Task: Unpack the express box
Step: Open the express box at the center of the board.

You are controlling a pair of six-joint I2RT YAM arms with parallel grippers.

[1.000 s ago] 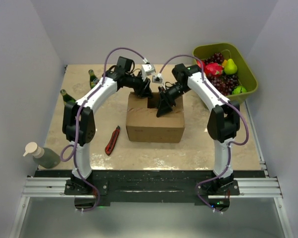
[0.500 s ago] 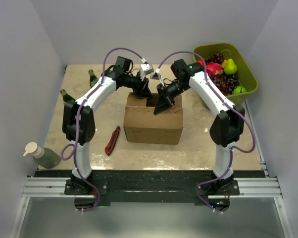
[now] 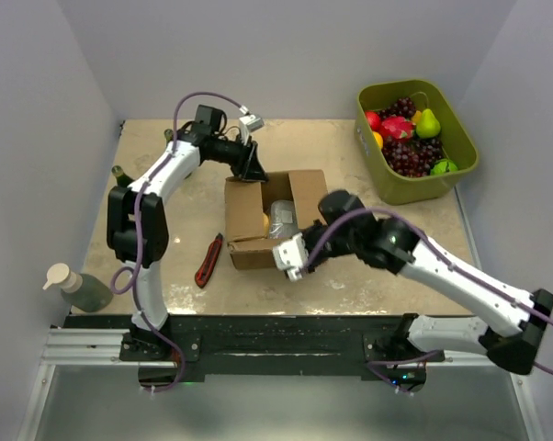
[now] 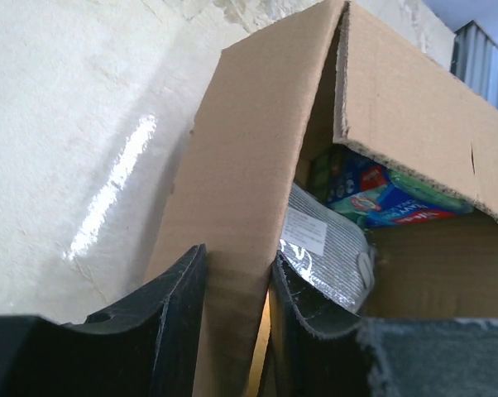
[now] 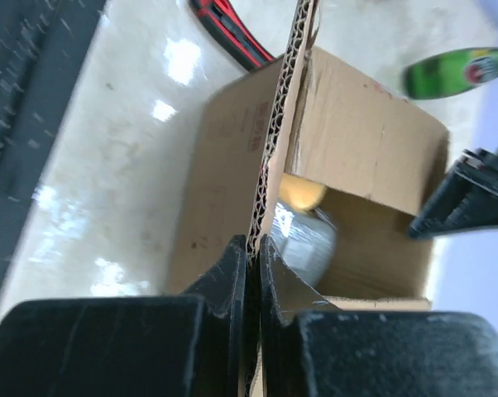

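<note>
From above, we see the express box in the middle of the table, open at the top, its long axis running left to right. The left gripper has its far wall and the right gripper its near flap, so the box sits between the two hands and touches both. A box cutter lies just beside it on the left. The fruit tub stands well apart at the far right, with bare table between.

In the left wrist view, the fingers sit on either side of the cardboard wall and are clamped on it. Past the wall, a silver pouch and a blue packet lie inside.

In the right wrist view, the right gripper is pinched together on the corrugated edge of the flap, which it holds away from the opening. A yellow item shows inside, beside the pouch.

We judge that the contents sit below the rim, between both hands, so a freed hand must come in from above. The left one looks nearer the pouch
</note>
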